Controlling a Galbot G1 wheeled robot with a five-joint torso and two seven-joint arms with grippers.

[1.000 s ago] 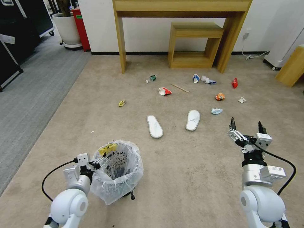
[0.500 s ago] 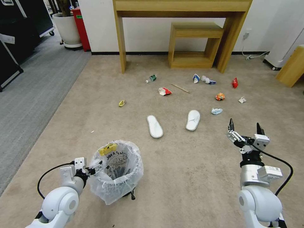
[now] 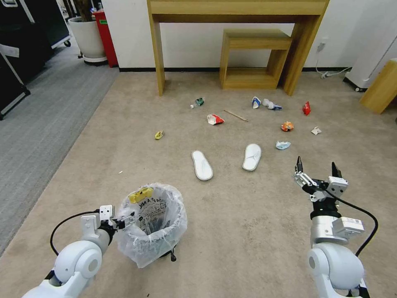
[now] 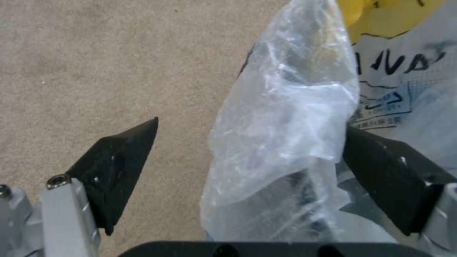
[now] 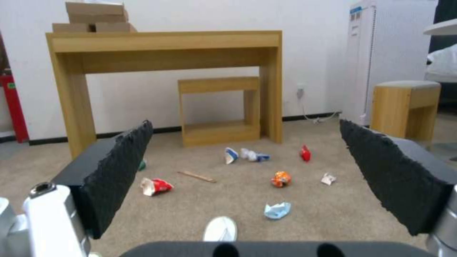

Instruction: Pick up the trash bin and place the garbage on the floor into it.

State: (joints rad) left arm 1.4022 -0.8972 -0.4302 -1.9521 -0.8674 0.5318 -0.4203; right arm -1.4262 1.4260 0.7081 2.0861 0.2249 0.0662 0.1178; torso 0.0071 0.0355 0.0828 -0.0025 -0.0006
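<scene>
The trash bin (image 3: 152,225) is sitting on the beige floor (image 3: 248,223), well in front of the wooden desk (image 3: 237,10) and off toward the robot's left. It's a small round thing lined with a crinkly clear plastic bag that's puffing out over the rim, and a thin black foot is poking out at the bottom. A yellow wrapper (image 3: 140,193) is lying on the bin's far rim, with a white printed sheet inside.

The left gripper (image 3: 126,219) is sitting right at the bin's left rim, fingers spread apart. In the left wrist view the bag-covered rim (image 4: 281,142) is running between the two black fingers (image 4: 119,167), one outside over the carpet and the other inside the bin, but they aren't squeezing it.

The right gripper (image 3: 316,170) is hanging over bare carpet well to the right of the bin, fingers spread wide, holding nothing.

The garbage is lying scattered between the bin and the desk: a green-labelled bottle (image 3: 198,102), a red and white wrapper (image 3: 215,119), a wooden stick (image 3: 235,115), a blue and white cup (image 3: 256,102), a red wrapper (image 3: 306,108), an orange one (image 3: 287,126), a crumpled tissue (image 3: 316,130), a light blue scrap (image 3: 283,145) and a small yellow piece (image 3: 159,135). Two white slippers (image 3: 202,165) are lying in between too
</scene>
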